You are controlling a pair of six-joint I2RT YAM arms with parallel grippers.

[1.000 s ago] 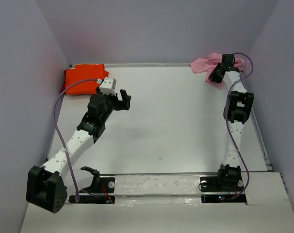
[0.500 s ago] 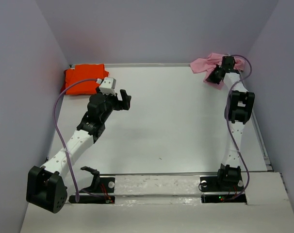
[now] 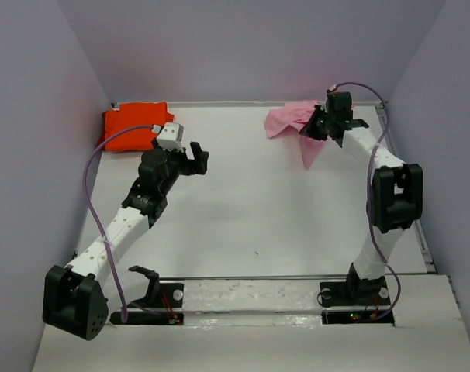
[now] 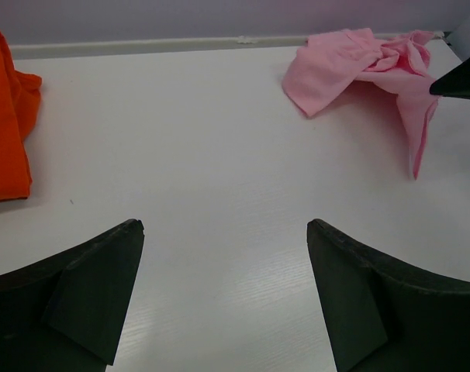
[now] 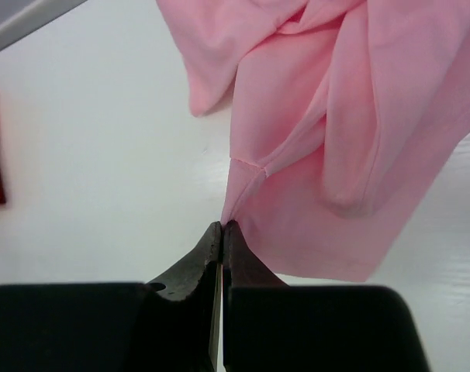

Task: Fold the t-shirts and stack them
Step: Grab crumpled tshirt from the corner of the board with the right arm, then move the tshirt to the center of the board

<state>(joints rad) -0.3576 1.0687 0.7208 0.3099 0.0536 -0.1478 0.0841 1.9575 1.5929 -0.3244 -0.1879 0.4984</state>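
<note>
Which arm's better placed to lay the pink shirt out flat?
Right. The right gripper is shut on an edge of the pink t-shirt. The left gripper is open and empty, near the orange t-shirt, well away.

The top external camera is looking down from high behind the near edge, taking in the whole counter [image 3: 281,217] from far off. The left wrist camera is facing across the counter toward the back wall [image 4: 219,15] past the left arm's fingers [image 4: 88,294], while the right wrist camera is peering down over the right arm's fingers [image 5: 250,271], very close to the pink t-shirt [image 5: 351,116]. All three are sharing that pink t-shirt and the orange t-shirt [image 4: 2,124].
</note>
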